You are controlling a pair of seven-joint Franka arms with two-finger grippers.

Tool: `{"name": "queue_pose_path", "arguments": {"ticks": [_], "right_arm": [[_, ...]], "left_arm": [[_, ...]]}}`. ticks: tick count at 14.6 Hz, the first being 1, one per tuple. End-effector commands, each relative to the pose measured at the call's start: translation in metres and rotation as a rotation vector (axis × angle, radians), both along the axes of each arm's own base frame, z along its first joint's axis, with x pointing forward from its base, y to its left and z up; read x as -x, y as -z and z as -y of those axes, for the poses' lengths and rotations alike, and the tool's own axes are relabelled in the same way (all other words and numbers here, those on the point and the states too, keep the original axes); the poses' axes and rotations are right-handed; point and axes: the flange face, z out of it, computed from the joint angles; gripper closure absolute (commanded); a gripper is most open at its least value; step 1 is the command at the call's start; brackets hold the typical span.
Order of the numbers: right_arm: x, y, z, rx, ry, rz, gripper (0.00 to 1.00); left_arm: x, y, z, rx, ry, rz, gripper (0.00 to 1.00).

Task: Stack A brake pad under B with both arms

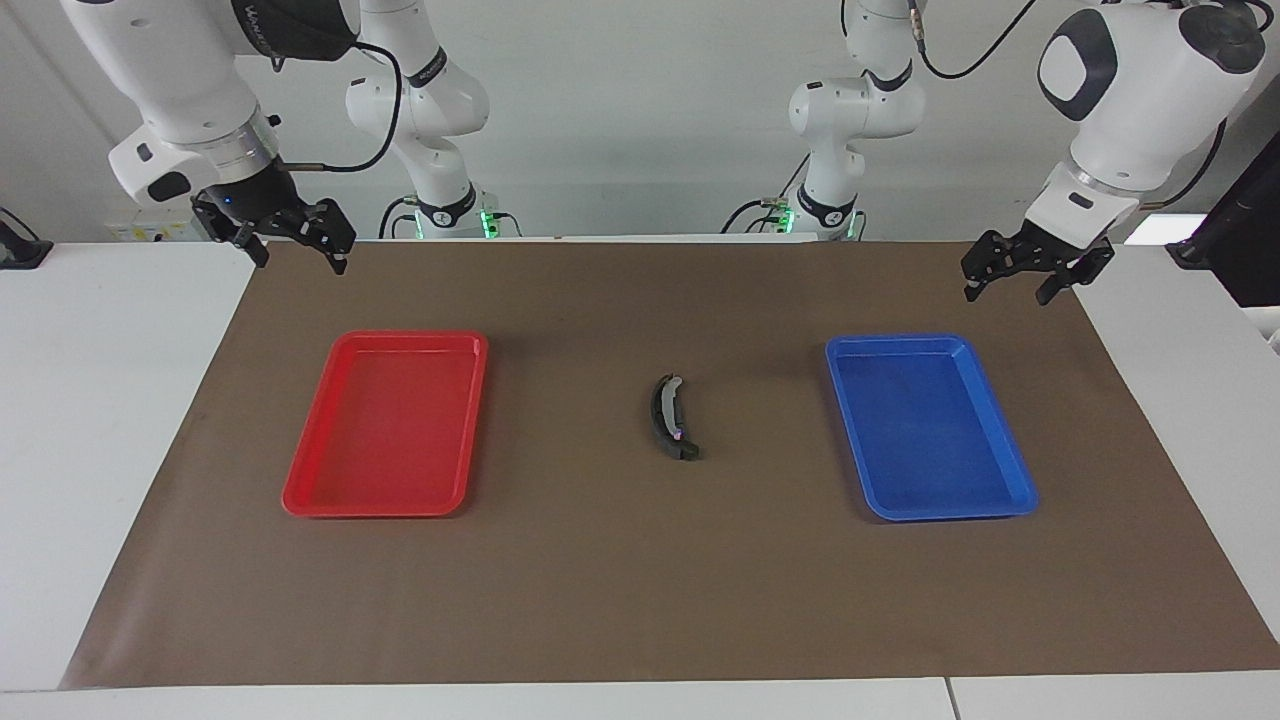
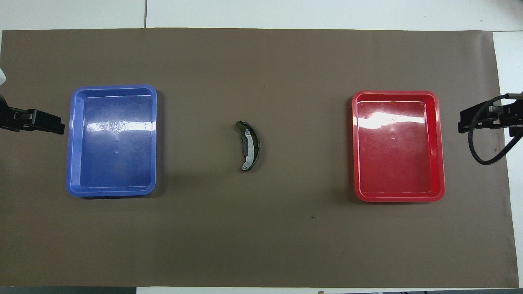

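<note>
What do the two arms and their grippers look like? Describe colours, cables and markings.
Both arms have glossy white rounded shells with dark joint caps. The left gripper and right gripper are black linkage mechanisms. Black cables loop along each arm; the right arm carries white lettering on a black section. Green lights glow at both bases.

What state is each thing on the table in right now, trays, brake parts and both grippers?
B: lying on A brake pad, between the trays.
Red tray: empty.
Blue tray: empty.
Left gripper: open, holding nothing, waiting.
Right gripper: open, holding nothing, waiting.
</note>
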Motion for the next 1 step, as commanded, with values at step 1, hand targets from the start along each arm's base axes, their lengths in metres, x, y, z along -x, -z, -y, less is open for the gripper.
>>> {"name": "queue_pose_path", "arguments": {"ticks": [1], "right_arm": [[-0.0019, 0.0, 0.0018, -0.012, -0.02, 0.008, 0.01]], "left_arm": [[0.0048, -0.0009, -0.0038, -0.014, 0.008, 0.006, 0.01]]}}
